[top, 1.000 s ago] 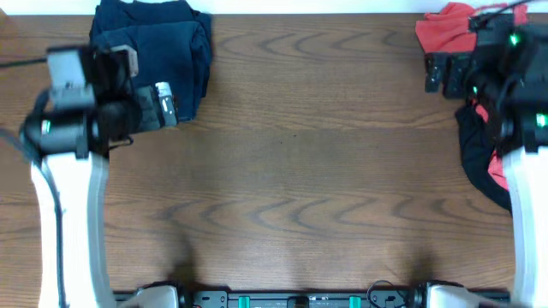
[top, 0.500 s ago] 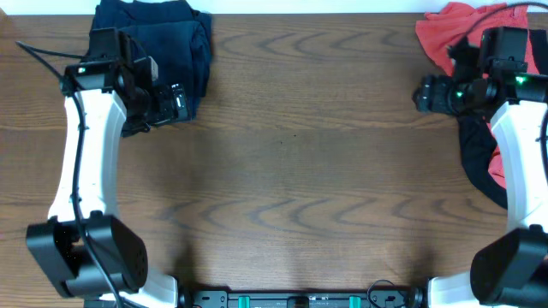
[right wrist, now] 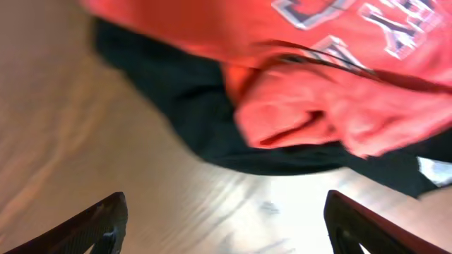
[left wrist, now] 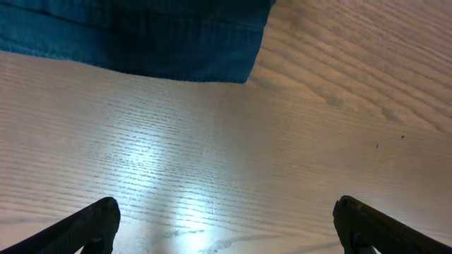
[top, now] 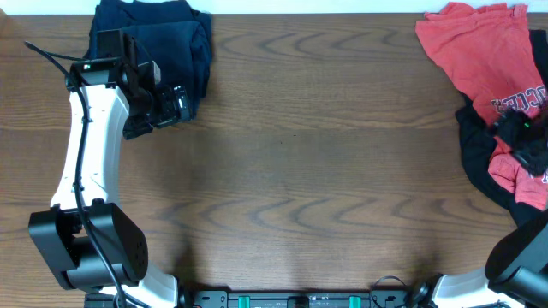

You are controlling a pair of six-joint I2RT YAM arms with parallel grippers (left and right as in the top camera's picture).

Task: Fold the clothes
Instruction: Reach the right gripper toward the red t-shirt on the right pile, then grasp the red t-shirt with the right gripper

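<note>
A folded dark blue garment lies at the table's far left; its hem shows in the left wrist view. My left gripper is open and empty over bare wood just beside its near right corner. A red T-shirt with lettering lies over a black garment at the far right; both show in the right wrist view, the red one and the black one. My right gripper is open and empty above that pile.
The brown wooden table spans the view. The left arm reaches up the left side. The arm bases sit at the near edge.
My right arm has swung back toward the near right, uncovering the red T-shirt. My left arm has come down and stays by the blue garment.
</note>
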